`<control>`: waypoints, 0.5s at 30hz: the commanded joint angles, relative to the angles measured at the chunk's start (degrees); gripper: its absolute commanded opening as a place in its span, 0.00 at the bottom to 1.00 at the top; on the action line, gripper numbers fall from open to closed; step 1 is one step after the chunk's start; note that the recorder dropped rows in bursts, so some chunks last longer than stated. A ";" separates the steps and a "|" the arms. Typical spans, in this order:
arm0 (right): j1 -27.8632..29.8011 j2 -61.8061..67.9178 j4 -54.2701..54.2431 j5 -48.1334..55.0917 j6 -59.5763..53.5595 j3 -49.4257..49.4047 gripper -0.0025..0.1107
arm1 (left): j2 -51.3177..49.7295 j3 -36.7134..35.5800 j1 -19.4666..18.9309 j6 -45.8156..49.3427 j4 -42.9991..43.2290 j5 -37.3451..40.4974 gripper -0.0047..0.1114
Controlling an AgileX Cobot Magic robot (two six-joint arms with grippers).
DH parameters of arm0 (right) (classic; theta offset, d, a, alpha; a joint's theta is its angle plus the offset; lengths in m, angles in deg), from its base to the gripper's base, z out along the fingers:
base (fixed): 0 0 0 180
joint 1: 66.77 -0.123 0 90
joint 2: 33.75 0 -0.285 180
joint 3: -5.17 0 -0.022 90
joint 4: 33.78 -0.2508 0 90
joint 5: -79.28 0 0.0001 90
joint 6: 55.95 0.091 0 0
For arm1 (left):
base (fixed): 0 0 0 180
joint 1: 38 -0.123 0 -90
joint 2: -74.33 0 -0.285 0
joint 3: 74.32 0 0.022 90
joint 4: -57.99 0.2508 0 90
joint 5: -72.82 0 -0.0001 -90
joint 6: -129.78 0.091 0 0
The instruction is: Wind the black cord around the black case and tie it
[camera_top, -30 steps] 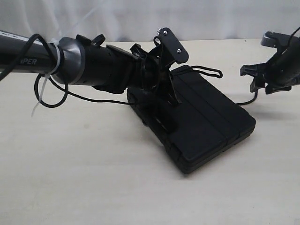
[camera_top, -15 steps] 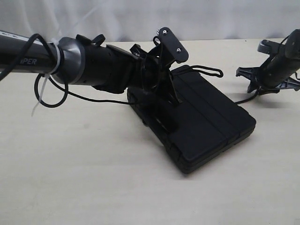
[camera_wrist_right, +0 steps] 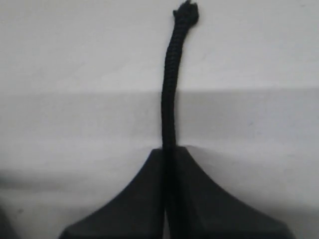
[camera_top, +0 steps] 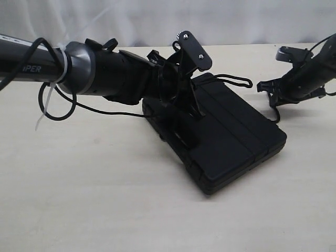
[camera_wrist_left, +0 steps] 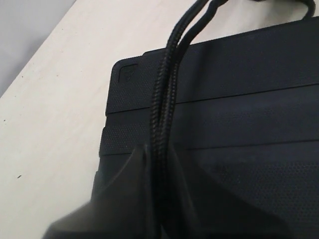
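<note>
The flat black case (camera_top: pixel 231 142) lies on the pale table, ribs running lengthwise. My left gripper (camera_top: pixel 185 113) sits over the case's far-left end, shut on a doubled strand of the black cord (camera_wrist_left: pixel 163 94) that runs across the case's lid (camera_wrist_left: pixel 239 124). A loop of cord (camera_top: pixel 233 80) lies off the case's far edge. My right gripper (camera_top: pixel 273 90) hovers beyond the case's right end, shut on the cord's end piece (camera_wrist_right: pixel 169 99), whose frayed tip (camera_wrist_right: pixel 186 12) sticks out past the fingers. A strand (camera_top: pixel 274 111) hangs from it down to the case.
A glossy robot cable with a white zip tie (camera_top: pixel 52 92) loops off the left arm. A thin cord strand (camera_top: pixel 105 110) trails on the table left of the case. The pale wooden table (camera_top: pixel 105 199) spreads in front; a white backdrop stands behind.
My right gripper has moved left toward the case and tilted, closing on the cord end. The left arm and the case have stayed still.
</note>
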 commanded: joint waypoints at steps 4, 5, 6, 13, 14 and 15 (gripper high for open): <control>-0.01 -5.46 -3.48 -8.09 -9.20 -9.24 0.06 | 0.09 0.48 -0.05 -0.56 -0.19 -2.55 0.04; -0.01 -6.04 -3.79 -9.17 -9.30 -9.97 0.06 | 0.09 0.48 -0.05 -0.56 -0.19 -2.43 0.04; -0.01 -6.73 -4.06 -10.57 -9.42 -10.94 0.06 | 0.09 0.48 -0.05 -0.56 -0.36 -2.78 0.04; -0.01 -10.24 -5.33 -13.31 -10.40 -13.16 0.06 | 0.09 0.48 -0.05 -0.56 -0.32 -2.29 0.04; -0.01 -10.48 -6.03 -13.31 -11.22 -13.16 0.06 | 0.09 0.48 -0.05 -0.56 -0.32 -2.29 0.04; -0.29 -10.88 -6.55 -13.31 -12.74 -13.16 0.06 | 0.09 0.48 -0.05 -0.56 -0.22 -2.29 0.04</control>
